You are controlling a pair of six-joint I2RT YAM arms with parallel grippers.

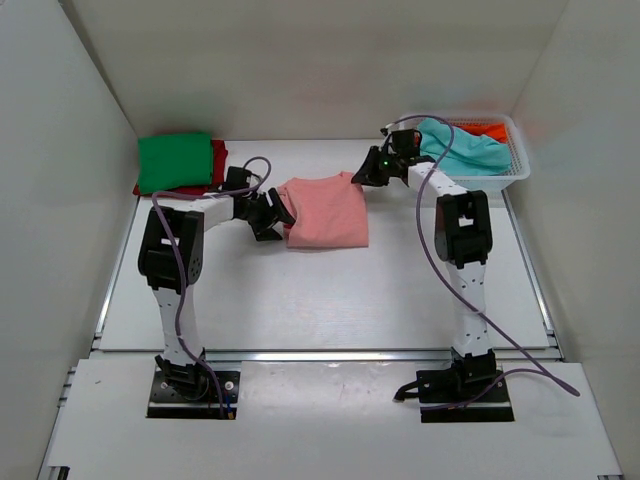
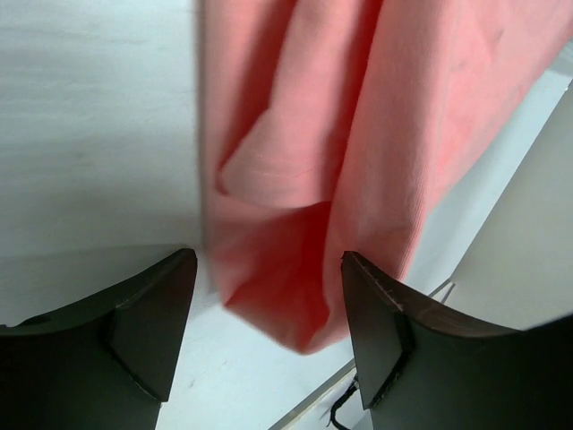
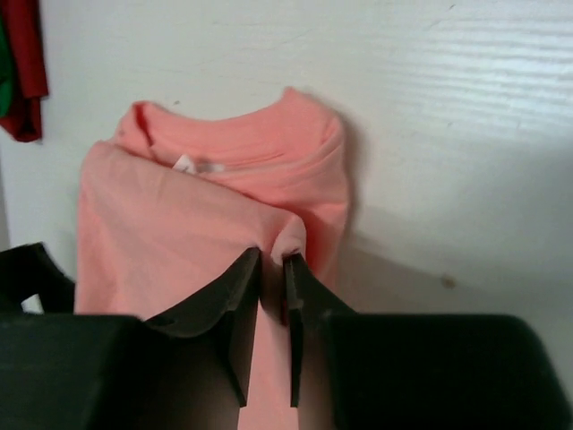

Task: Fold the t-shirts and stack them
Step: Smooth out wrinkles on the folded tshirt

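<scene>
Top external view puts the salmon-pink shirt (image 1: 325, 212) in the middle of the surface (image 1: 300, 300), partly folded, between both arms. At its far right corner sits the right end effector (image 1: 368, 176) — the right wrist view shows its fingers (image 3: 237, 296) pressed together on a raised ridge of cloth. At the shirt's left edge, the left end effector (image 1: 276, 216) has its fingers apart, cloth lying between them, gripping nothing. To fold cleanly, I judge the left should pinch its edge first, then both lift low and travel together — uneven pulling would skew the crease. The green shirt (image 1: 175, 160) lies back left, the likely stack.
</scene>
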